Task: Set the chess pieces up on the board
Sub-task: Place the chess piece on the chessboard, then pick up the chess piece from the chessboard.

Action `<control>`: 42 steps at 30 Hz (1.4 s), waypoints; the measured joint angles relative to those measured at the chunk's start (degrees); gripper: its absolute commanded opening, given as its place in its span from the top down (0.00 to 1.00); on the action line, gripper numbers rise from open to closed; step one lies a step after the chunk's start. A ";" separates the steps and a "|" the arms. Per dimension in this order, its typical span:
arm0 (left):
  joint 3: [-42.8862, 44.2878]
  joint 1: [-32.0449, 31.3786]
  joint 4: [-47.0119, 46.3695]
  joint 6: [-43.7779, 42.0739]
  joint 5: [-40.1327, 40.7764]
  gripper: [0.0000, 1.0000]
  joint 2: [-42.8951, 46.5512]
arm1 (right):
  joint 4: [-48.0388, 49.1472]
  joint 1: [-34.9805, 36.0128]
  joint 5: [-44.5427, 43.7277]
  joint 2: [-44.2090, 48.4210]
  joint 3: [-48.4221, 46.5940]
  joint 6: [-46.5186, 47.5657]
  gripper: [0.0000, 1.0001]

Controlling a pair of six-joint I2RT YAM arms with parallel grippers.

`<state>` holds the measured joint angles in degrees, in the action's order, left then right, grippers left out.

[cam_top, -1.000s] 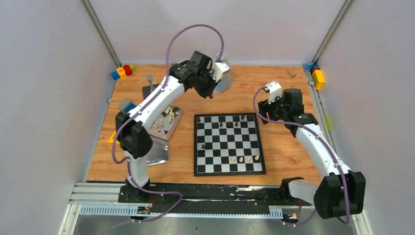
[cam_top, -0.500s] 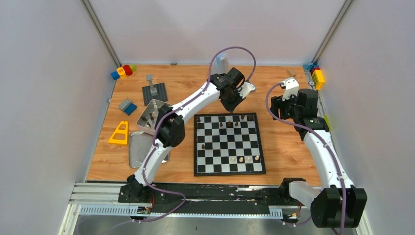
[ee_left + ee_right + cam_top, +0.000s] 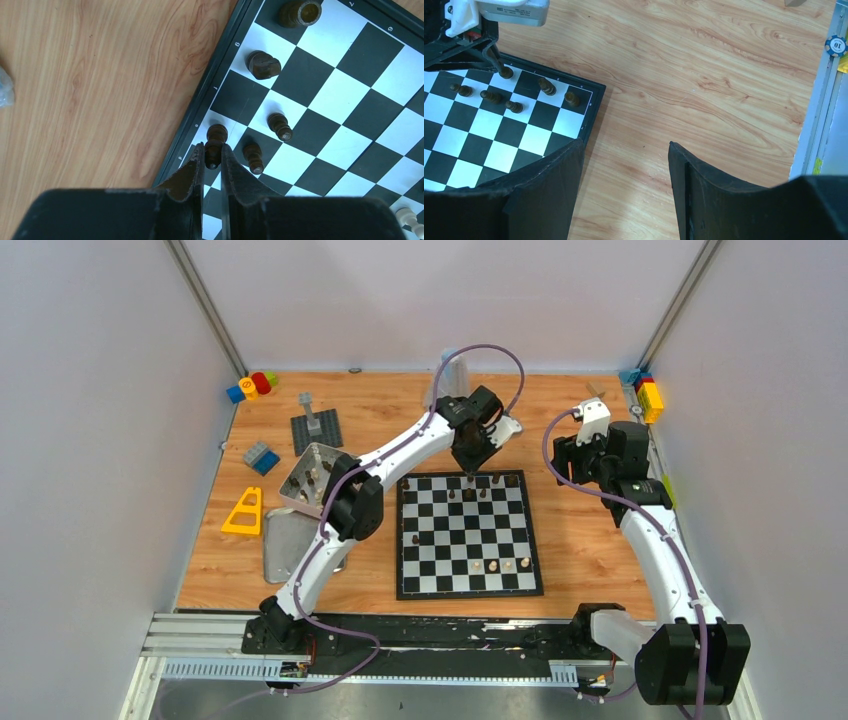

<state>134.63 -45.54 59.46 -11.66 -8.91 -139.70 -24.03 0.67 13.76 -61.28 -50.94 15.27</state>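
The chessboard [image 3: 467,570] lies mid-table. My left gripper [image 3: 470,468] hangs over its far edge, shut on a dark chess piece [image 3: 215,137] that stands at a back-row square next to the border. Other dark pieces [image 3: 262,64] stand on the far rows; several cream pieces [image 3: 493,565] stand near the front. A lone dark piece [image 3: 415,539] is on the left side. More pieces lie in the silver tin [image 3: 312,476]. My right gripper [image 3: 626,150] is open and empty above bare wood, right of the board's far right corner [image 3: 591,107].
A tin lid [image 3: 285,542] and a yellow triangle [image 3: 245,511] lie left of the board. A grey studded plate [image 3: 316,428], coloured bricks [image 3: 252,386] and a clear plastic thing [image 3: 455,372] are at the back. More bricks [image 3: 648,395] sit at the back right.
My left arm moved right and forward from above the wood behind the board to its far edge and lowered a long way. The right arm rose and moved right a little, then held still.
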 measured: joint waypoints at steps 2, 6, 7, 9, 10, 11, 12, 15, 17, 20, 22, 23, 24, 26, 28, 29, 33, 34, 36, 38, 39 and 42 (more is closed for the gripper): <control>0.02 -0.13 0.02 0.00 0.39 0.84 -0.20 | 0.00 0.00 0.00 0.00 0.00 0.00 0.37; 0.02 -0.26 0.11 0.00 0.68 0.82 -0.76 | 0.00 0.00 0.02 0.00 0.00 0.00 0.37; 0.02 -0.24 0.20 0.00 0.76 0.82 -0.94 | 0.00 0.00 0.02 0.00 0.00 0.00 0.37; 0.22 -0.26 0.28 -0.04 0.94 0.80 -1.01 | 0.00 0.00 0.02 0.00 0.00 0.00 0.37; 0.24 -0.26 0.42 -0.04 0.94 0.80 -1.05 | 0.00 0.00 0.02 0.00 0.00 0.00 0.37; 0.31 -0.26 0.50 -0.04 0.96 0.78 -1.09 | 0.00 0.00 0.02 0.00 0.00 0.00 0.37; 0.39 -0.28 0.57 -0.04 1.05 0.77 -1.11 | 0.00 0.00 0.04 0.00 0.00 0.00 0.37; 0.66 -0.28 0.83 -0.11 1.18 0.67 -1.22 | 0.00 0.00 0.04 0.00 0.00 0.00 0.37; 0.68 -0.28 1.20 -0.15 1.36 0.60 -1.22 | 0.00 0.00 0.07 -0.02 0.00 0.00 0.37; 0.98 -0.28 1.60 -0.15 1.64 0.53 -1.22 | 0.00 0.00 0.07 -0.02 0.00 0.00 0.37; 1.27 -0.28 1.64 -0.07 1.79 0.48 -1.22 | 0.00 0.00 0.09 -0.02 0.00 0.00 0.37; 1.40 -0.28 1.64 -0.04 1.86 0.47 -1.22 | 0.00 0.00 0.15 -0.02 0.00 0.00 0.37; 1.62 -0.28 1.68 -0.07 1.95 0.46 -1.22 | 0.00 0.00 0.22 -0.02 0.00 0.00 0.37; 1.81 -0.28 1.66 -0.04 2.14 0.44 -1.22 | 0.00 0.00 0.28 -0.13 0.00 0.00 0.37; 1.84 -0.28 1.62 -0.09 2.58 0.42 -1.22 | 0.00 0.00 0.39 -0.28 0.00 0.00 0.37; 1.84 -0.28 1.62 -0.11 2.84 0.42 -1.18 | 0.00 0.00 0.52 -0.44 0.00 0.00 0.37; -1.53 -0.28 0.66 -0.48 4.20 0.35 1.57 | -0.04 0.00 1.62 -1.27 0.00 -0.02 0.36; -3.10 -0.28 0.52 -0.68 4.57 0.32 3.04 | -0.04 0.00 1.92 -1.49 0.00 -0.04 0.36; -7.04 -0.28 -0.52 -1.16 5.25 0.27 7.04 | -0.07 0.00 2.56 -1.95 0.00 -0.07 0.36; -11.04 -0.17 -1.55 -1.84 6.03 0.23 11.69 | -0.09 0.00 2.99 -2.23 0.00 -0.11 0.36; -13.11 0.09 -2.38 -2.03 6.45 0.21 14.23 | -0.09 0.00 3.19 -2.29 0.00 -0.13 0.36; -19.96 1.29 -4.55 -2.89 7.15 0.18 22.36 | -0.09 0.00 3.72 -2.29 0.00 -0.17 0.36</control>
<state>114.67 -44.25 54.92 -14.55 -1.76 -117.34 -24.12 0.67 17.47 -63.57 -50.94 15.09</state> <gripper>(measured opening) 0.795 0.637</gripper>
